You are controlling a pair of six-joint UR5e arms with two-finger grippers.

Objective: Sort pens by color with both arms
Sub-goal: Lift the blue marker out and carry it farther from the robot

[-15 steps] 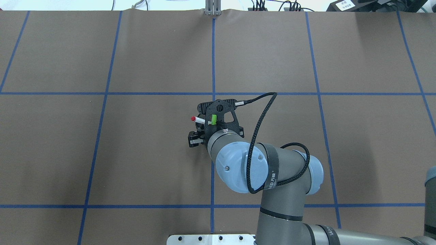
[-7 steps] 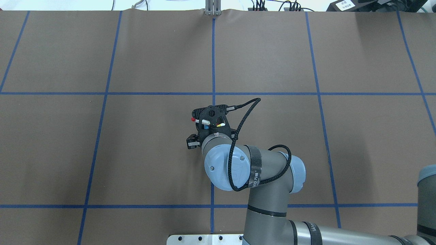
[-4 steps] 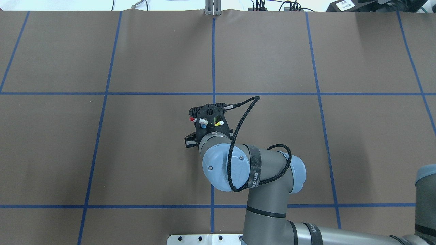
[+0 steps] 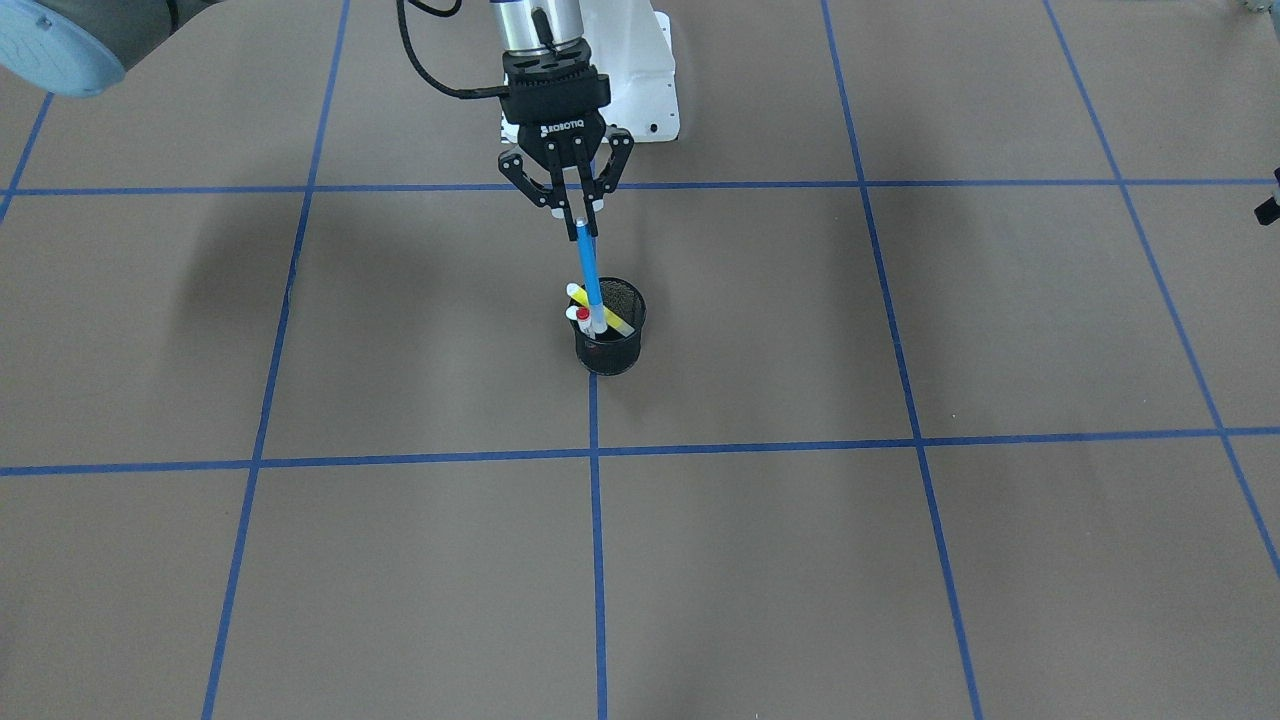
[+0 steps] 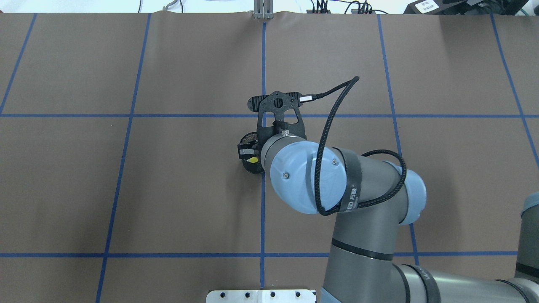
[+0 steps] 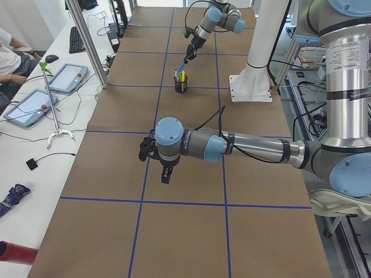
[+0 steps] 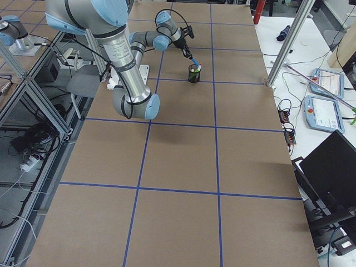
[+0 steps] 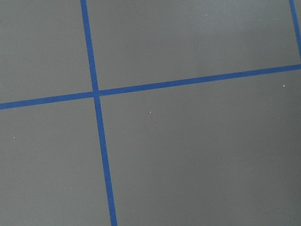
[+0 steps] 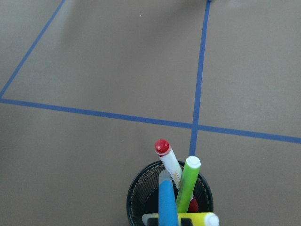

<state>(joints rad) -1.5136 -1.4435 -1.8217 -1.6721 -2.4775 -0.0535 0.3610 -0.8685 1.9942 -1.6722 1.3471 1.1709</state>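
The blue pen (image 4: 590, 275) is pinched at its top by the right gripper (image 4: 580, 208); its long axis is seen near upright, tip inside the black mesh cup (image 4: 625, 350); the left gripper (image 6: 165, 175), well apart, cannot be judged open or closed

This is a robotics lab. The left arm (image 6: 249, 146) and right arm (image 7: 125, 67) reach over a long table (image 6: 191, 243) covered in brown sheeting and gridded with blue tape (image 4: 598, 560), with aluminium posts (image 6: 87, 40) at its edge. Along the left of the exterior left view, a white bench (image 6: 35, 185) holds teach pendants (image 6: 66, 77) and a keyboard (image 6: 75, 39).
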